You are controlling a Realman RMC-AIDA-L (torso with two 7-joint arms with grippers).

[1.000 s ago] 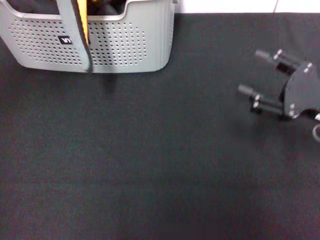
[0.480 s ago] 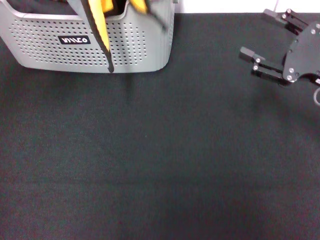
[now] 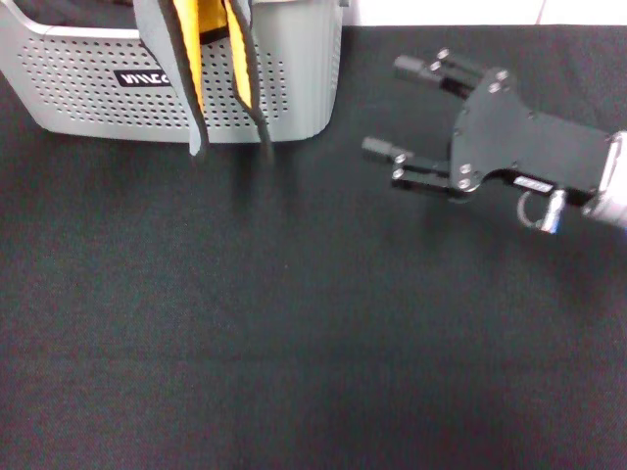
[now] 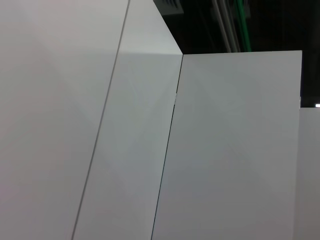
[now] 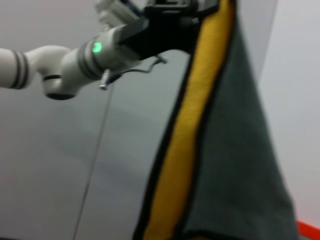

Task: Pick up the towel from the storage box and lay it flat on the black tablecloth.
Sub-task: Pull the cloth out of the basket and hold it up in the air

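The towel, yellow-orange with a grey side and dark edging, hangs in folds in front of the storage box, its lower ends just above the black tablecloth. In the right wrist view the towel hangs from my left gripper, which is shut on its top edge; that gripper is above the head view's top edge. My right gripper is open and empty over the cloth, right of the box, with its fingers pointing at the towel.
The box stands at the far left of the table and bears a black label. White wall panels fill the left wrist view. A white strip runs behind the table's far edge.
My right gripper has moved from the far right edge leftward toward the hanging towel. The towel's hanging folds have shifted and spread in front of the box.
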